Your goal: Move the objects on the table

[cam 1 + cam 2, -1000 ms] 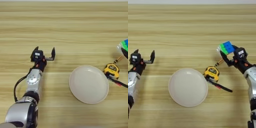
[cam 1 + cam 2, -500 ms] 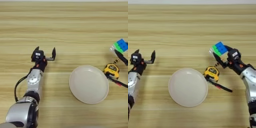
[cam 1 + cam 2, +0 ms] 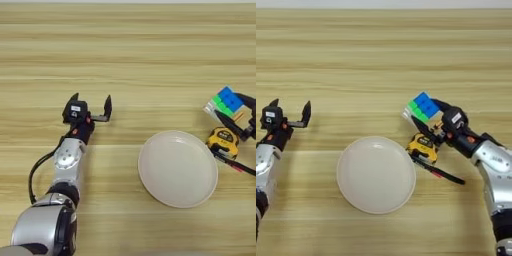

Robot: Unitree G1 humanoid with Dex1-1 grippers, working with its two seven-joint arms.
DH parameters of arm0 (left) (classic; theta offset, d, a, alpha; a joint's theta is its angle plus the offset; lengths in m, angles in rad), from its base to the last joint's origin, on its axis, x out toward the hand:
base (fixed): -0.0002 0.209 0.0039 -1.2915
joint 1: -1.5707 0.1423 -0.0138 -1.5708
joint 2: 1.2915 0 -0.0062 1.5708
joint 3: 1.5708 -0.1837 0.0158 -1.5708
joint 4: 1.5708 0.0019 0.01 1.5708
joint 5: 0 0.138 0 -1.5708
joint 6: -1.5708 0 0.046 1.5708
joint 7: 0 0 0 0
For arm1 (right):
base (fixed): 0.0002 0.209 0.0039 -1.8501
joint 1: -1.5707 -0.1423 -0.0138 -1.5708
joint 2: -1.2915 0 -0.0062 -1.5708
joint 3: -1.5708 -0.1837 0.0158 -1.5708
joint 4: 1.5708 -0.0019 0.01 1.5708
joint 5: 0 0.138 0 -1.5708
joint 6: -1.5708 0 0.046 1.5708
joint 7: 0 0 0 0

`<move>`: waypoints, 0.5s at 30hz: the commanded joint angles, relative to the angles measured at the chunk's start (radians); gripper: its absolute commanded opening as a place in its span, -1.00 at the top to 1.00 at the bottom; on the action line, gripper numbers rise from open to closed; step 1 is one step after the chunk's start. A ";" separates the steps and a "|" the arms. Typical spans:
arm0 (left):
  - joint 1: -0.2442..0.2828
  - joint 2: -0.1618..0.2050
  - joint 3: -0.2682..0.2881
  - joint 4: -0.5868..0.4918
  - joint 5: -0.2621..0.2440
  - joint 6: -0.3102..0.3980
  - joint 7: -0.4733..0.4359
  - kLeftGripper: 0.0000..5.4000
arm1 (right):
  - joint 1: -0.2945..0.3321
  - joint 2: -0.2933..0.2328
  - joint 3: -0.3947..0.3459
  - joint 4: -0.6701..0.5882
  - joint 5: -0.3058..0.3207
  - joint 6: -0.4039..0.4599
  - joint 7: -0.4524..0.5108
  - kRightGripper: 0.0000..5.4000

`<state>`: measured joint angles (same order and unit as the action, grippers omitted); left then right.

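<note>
Puzzle cube first: the small cube with blue, green and white faces (image 3: 422,107) sits tilted between the two black fingers (image 3: 417,122) of my right gripper (image 3: 428,114). One finger runs along its lower left side and the other runs behind its upper right side. They are clenched on it, so the cube is up off the light-brown wooden bench (image 3: 381,55). I think it is tilted because the arm comes in from the right at a slant.

Just below those fingers lies the yellow-and-black tape measure (image 3: 422,145). It rests on the bench, touching or almost touching the right rim of the round cream plate (image 3: 376,174). A thin dark strip with a bit of red (image 3: 438,171) runs out from the tape measure toward the lower right. I cannot tell if it is the tape or a strap.

The cube is near the plate's right side, not over it. My guess is that the cube goes to the plate next, since the plate is the closest place for it. If I come down too low, the lower finger could bump the tape measure.

My left gripper (image 3: 90,108) is parked well apart from everything, far left of the plate. Its fingers are spread wide and hold nothing.
</note>
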<state>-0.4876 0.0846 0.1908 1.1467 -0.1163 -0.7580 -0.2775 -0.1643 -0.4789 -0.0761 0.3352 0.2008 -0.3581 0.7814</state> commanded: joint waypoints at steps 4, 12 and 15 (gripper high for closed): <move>0.027 0.005 -0.020 -0.029 0.002 -0.005 -0.068 -1.00 | 0.007 0.009 0.025 -0.025 -0.002 -0.012 0.021 -0.25; 0.140 0.015 -0.147 -0.213 0.045 -0.003 -0.253 -1.00 | 0.029 0.006 0.059 -0.112 -0.004 0.020 0.023 -0.25; 0.207 0.025 -0.201 -0.381 0.019 0.044 -0.336 -1.00 | 0.044 0.005 0.067 -0.151 0.001 0.037 0.023 -0.25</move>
<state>-0.3263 0.0946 0.0297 0.8837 -0.0859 -0.7507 -0.5534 -0.1350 -0.4688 -0.0173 0.2224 0.1989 -0.3399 0.7970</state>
